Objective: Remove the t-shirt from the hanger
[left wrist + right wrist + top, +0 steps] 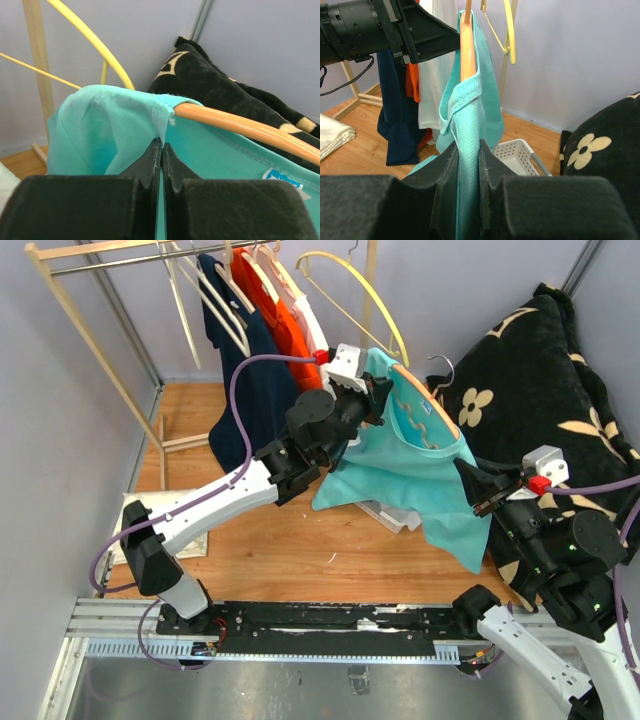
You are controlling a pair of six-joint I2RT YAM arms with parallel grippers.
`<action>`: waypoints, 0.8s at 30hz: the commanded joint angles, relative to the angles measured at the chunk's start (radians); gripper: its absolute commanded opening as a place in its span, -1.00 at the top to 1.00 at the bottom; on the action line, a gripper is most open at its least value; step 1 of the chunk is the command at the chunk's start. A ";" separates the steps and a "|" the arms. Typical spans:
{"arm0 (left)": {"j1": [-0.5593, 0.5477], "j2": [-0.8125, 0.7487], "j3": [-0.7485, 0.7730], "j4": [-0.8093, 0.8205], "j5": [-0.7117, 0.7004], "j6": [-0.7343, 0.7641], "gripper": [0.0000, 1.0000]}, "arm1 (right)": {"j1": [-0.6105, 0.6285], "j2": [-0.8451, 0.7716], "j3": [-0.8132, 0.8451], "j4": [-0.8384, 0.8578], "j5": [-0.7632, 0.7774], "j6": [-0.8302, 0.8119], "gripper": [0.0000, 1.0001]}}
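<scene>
1. Wooden bench point(280, 550) lay under lilac walls point(480, 290); above it hung the teal t-shirt point(400, 465), draped on an orange hanger point(430, 400), between the two arms and clear of the rack point(70, 300).
2. Hanger's long axis ran from far left to near right, from one arm toward the other.
3. Left arm point(230, 490) was nearer the far tip: left jaws were clenched on shoulder cloth just below that tip.
4. Right arm point(560, 550) took the near side: right jaws were clenched on a bunched strip of shirt, and the hanger rose straight away from them.
5. Next move, as I judged it, needed the shoulder dragged outward past the far tip, along that axis, not across it.
</scene>
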State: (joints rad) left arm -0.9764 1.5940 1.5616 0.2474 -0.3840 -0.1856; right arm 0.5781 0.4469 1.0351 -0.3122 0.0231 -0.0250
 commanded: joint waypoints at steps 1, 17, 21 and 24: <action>0.004 -0.009 0.035 0.041 0.071 0.067 0.98 | 0.022 -0.015 0.010 0.109 0.006 0.020 0.99; -0.012 -0.084 0.044 -0.059 0.483 0.108 0.99 | 0.022 0.014 -0.156 0.402 0.045 0.057 0.99; -0.015 -0.118 -0.011 -0.052 0.442 0.097 0.98 | 0.022 0.024 -0.156 0.406 0.040 0.056 0.99; -0.015 -0.127 -0.027 -0.067 0.414 0.101 0.98 | 0.022 0.027 -0.157 0.406 0.043 0.053 0.99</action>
State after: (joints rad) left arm -0.9794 1.5028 1.5585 0.1860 0.0284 -0.0864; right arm 0.5781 0.4744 0.8757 -0.0219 0.0525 0.0200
